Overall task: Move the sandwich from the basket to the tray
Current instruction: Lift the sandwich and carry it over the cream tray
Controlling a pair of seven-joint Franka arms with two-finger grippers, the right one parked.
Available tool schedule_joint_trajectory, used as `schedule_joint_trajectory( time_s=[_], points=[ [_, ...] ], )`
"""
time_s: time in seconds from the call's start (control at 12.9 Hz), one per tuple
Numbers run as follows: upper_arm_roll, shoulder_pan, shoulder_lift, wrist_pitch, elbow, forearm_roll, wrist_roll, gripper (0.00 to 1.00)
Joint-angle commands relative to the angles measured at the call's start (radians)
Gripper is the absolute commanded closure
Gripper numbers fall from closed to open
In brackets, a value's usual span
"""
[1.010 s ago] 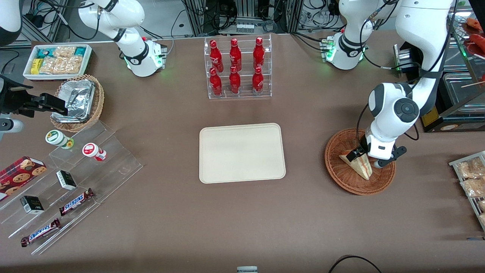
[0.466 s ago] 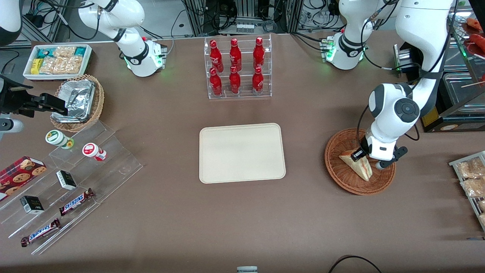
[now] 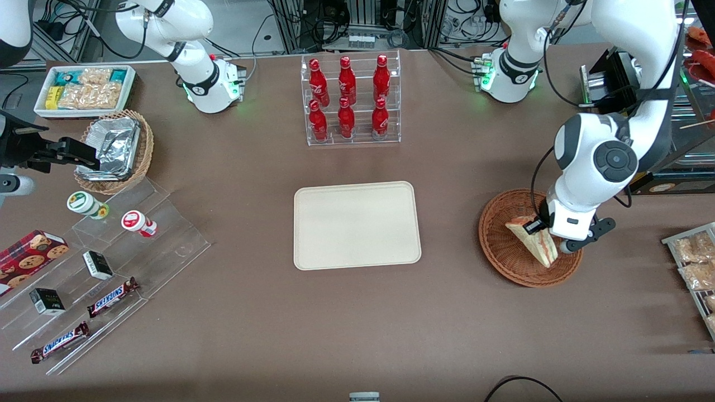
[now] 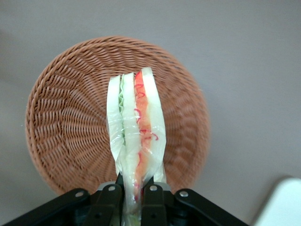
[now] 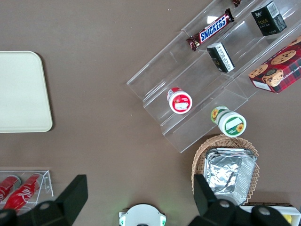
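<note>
Left wrist view, end effector (image 4: 133, 193) pinching layered white, red, green sandwich (image 4: 135, 141), above basket (image 4: 61, 127).

At the middle of the table's back edge you see a clear acrylic rack (image 3: 351, 100) holding six red bottles upright. Toward the parked arm's end lie a white bin of snack packets (image 3: 84, 89), a tan wicker basket with crumpled foil (image 3: 114, 149), and, nearer the front camera, a clear stepped acrylic display (image 3: 167, 234) carrying two Snickers bars (image 3: 113, 296), a red cookie box (image 3: 31, 253) and two round-lidded cups (image 3: 86, 204).
</note>
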Motion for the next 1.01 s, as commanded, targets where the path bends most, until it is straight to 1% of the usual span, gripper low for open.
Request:
schedule_joint_trajectory(
  time_s=[0.0,0.16,0.31,0.39,0.47,0.62,0.78,0.85,0.93],
  points=[
    [-0.002,-0.087,0.021,-0.174,0.170,0.015,0.033,1.00],
    [-0.002,-0.186,0.027,-0.199,0.213,0.009,0.041,1.00],
    [-0.002,-0.277,0.065,-0.190,0.256,-0.008,0.026,1.00],
    [-0.002,-0.326,0.099,-0.190,0.299,-0.034,0.019,1.00],
    [-0.002,-0.369,0.145,-0.192,0.351,-0.043,0.003,1.00],
    [-0.002,-0.455,0.236,-0.192,0.444,-0.043,-0.043,1.00],
    [-0.004,-0.524,0.292,-0.167,0.465,-0.043,-0.043,1.00],
    [-0.004,-0.564,0.316,-0.128,0.465,-0.045,-0.054,1.00],
    [-0.004,-0.581,0.340,-0.091,0.465,-0.061,-0.064,1.00]
  ],
)
